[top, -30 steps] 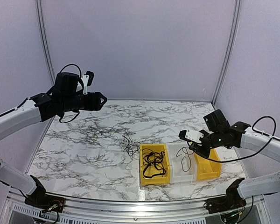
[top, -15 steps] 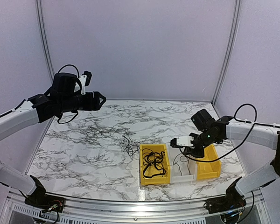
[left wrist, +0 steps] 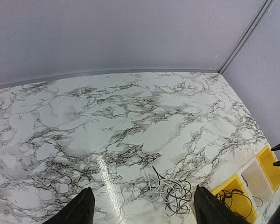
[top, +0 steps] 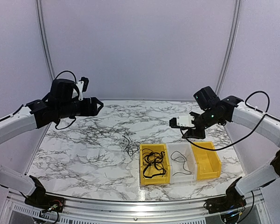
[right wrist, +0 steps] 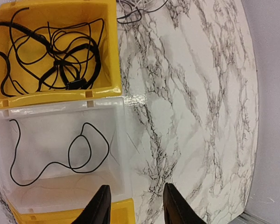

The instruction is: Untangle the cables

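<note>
A small tangle of thin black and white cables lies on the marble table left of the bins; it also shows in the left wrist view. Several black cables fill the left yellow bin, which the right wrist view also shows. One thin black cable lies looped in the clear middle bin. My left gripper is open and empty, high above the table's far left. My right gripper is open and empty, raised above the table just behind the clear bin.
A second yellow bin stands to the right of the clear one, and nothing shows inside it. The three bins stand in a row near the table's front edge. Grey walls close the back and both sides.
My right gripper has risen and drawn back from over the clear bin, and a thin black cable now lies in that bin. My left arm has sunk slightly.
</note>
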Robot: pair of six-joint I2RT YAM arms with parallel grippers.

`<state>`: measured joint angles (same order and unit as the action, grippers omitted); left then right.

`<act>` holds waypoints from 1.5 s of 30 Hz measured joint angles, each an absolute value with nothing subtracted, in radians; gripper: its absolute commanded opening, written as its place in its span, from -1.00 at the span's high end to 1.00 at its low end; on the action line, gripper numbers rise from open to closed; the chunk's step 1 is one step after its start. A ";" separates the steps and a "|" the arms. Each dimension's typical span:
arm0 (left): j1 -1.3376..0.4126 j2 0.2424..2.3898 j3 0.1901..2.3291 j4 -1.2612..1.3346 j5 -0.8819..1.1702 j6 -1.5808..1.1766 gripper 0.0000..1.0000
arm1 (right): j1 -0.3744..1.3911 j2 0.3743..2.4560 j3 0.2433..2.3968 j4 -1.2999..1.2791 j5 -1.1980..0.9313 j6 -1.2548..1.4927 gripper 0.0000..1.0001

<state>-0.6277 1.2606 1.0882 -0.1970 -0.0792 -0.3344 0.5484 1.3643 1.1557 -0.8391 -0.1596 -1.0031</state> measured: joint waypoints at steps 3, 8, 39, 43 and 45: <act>-0.628 1.261 1.052 -0.190 -0.077 -0.364 -0.40 | 0.541 1.360 1.221 -0.843 -0.201 -0.951 0.24; -0.628 1.284 0.973 -0.187 -0.037 -0.440 -0.36 | 0.540 1.416 1.324 -0.767 -0.293 -0.748 0.29; -0.628 1.039 0.763 -0.167 -0.166 -0.704 -0.50 | 0.794 2.112 1.692 -0.532 -0.467 -0.232 0.41; -0.628 1.049 0.748 -0.165 -0.166 -0.715 -0.50 | 0.794 2.112 1.692 -0.530 -0.470 -0.229 1.00; -0.628 1.062 0.748 -0.157 -0.165 -0.715 -0.50 | 0.794 2.112 1.692 -0.531 -0.471 -0.228 1.00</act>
<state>-0.6277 1.0622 0.7479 -0.1574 -0.1646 -0.7155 0.7940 2.1124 1.6920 -0.5308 -0.4706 -0.2276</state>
